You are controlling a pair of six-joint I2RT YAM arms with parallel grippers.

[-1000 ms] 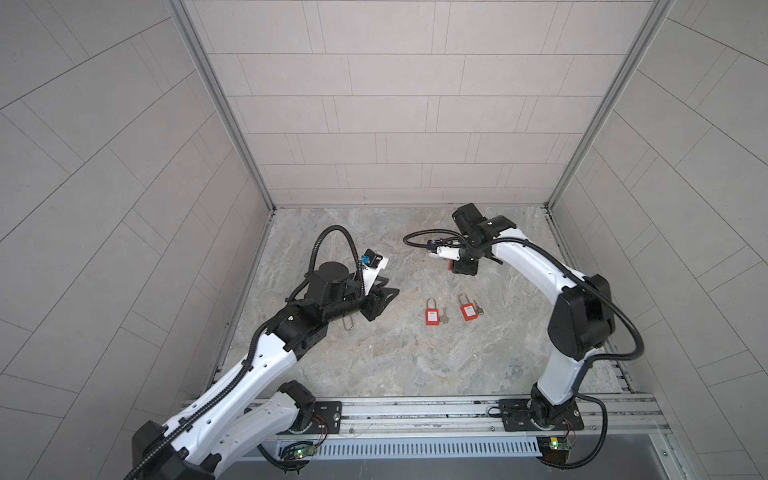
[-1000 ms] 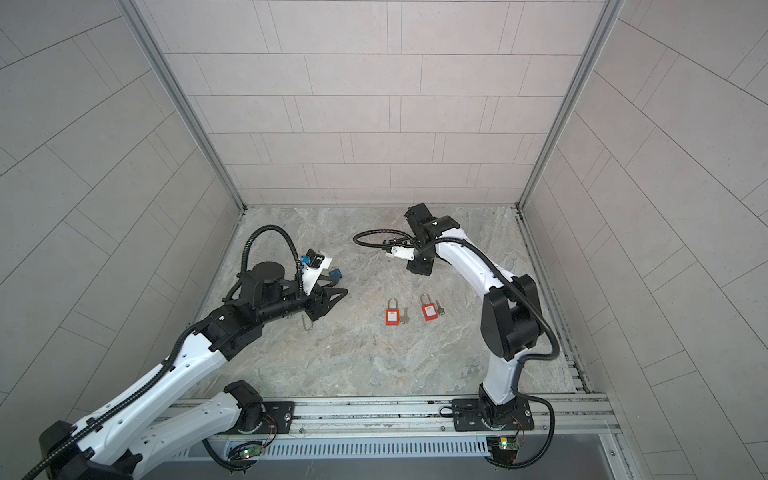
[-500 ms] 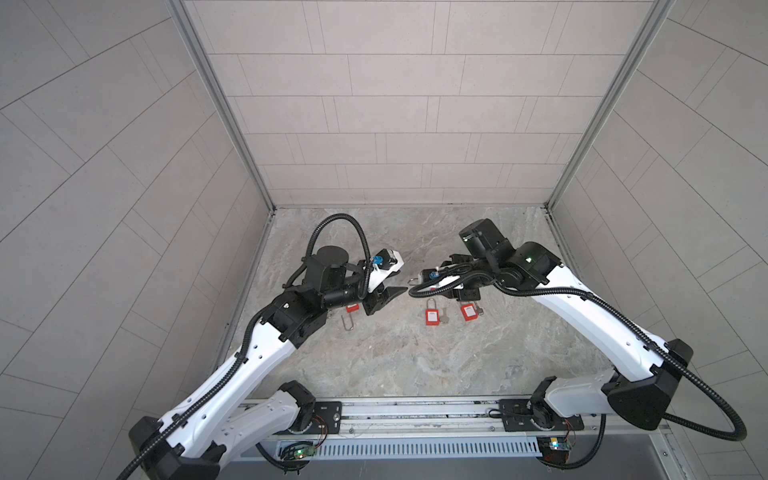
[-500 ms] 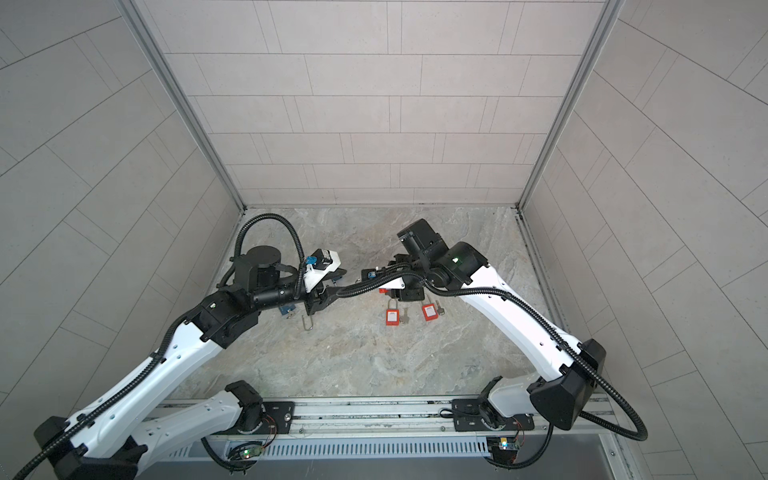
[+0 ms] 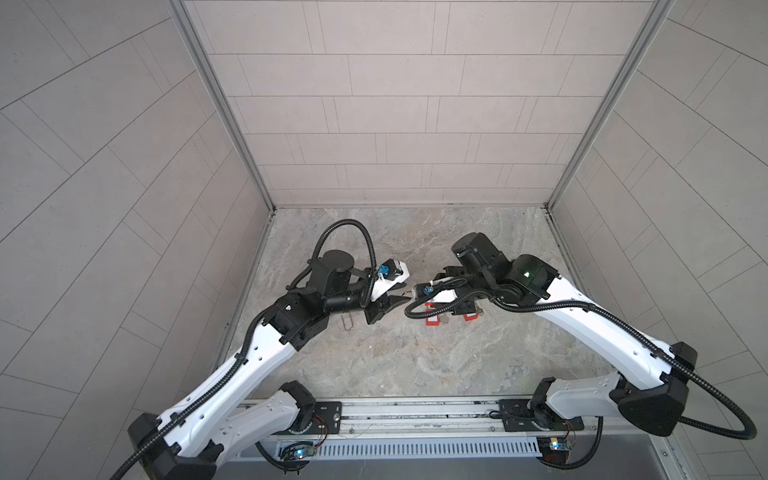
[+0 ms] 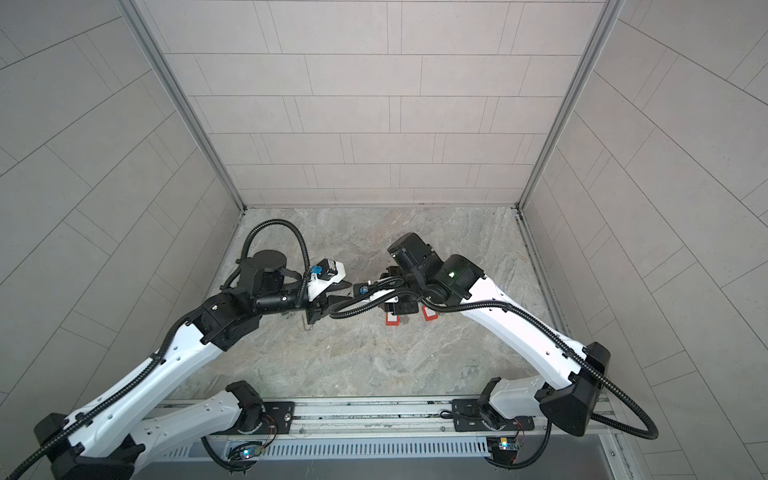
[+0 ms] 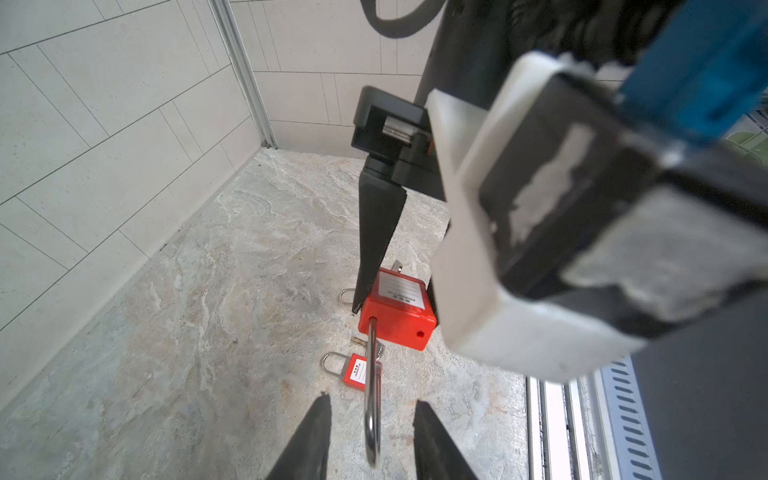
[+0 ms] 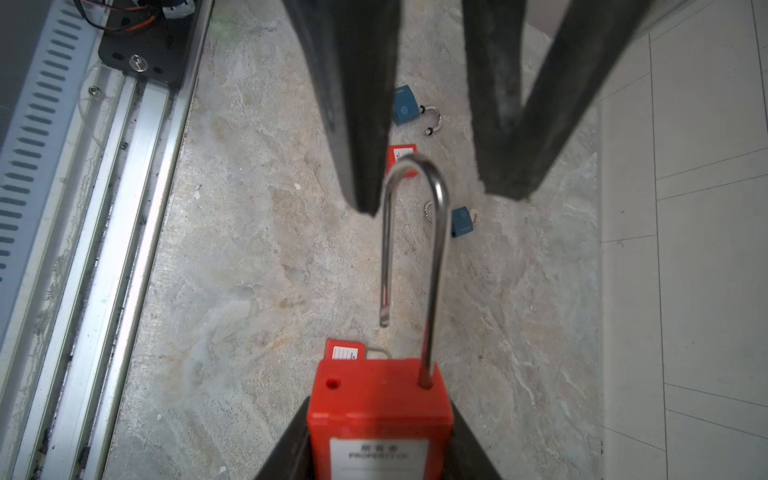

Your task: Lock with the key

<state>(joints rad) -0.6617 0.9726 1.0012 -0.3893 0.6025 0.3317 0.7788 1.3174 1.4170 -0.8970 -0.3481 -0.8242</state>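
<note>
My right gripper point(image 8: 379, 399) is shut on the body of a red padlock point(image 8: 378, 411) and holds it above the floor. Its steel shackle point(image 8: 436, 249) stands open, with the free end out of the body. In the left wrist view my left gripper point(image 7: 372, 399) is open. The shackle's bend point(image 7: 372, 432) lies between its fingers and touches neither. A small metal piece point(image 7: 398, 265) sticks out of the body's far end and looks like the key. In a top view the two grippers meet tip to tip at mid-floor, by the left gripper point(image 5: 401, 294).
Two small red padlocks point(image 5: 432, 322) point(image 5: 469, 318) lie on the stone floor under the right wrist. Two blue padlocks point(image 8: 405, 110) point(image 8: 461, 222) lie beyond the left fingers. A thin metal loop point(image 5: 347, 322) lies by the left arm. A metal rail point(image 5: 415, 409) runs along the front, and tiled walls close three sides.
The right arm has swung from the back of the floor to the middle with the red padlock. The left gripper has come up to meet it, and its jaws have narrowed around the shackle.
</note>
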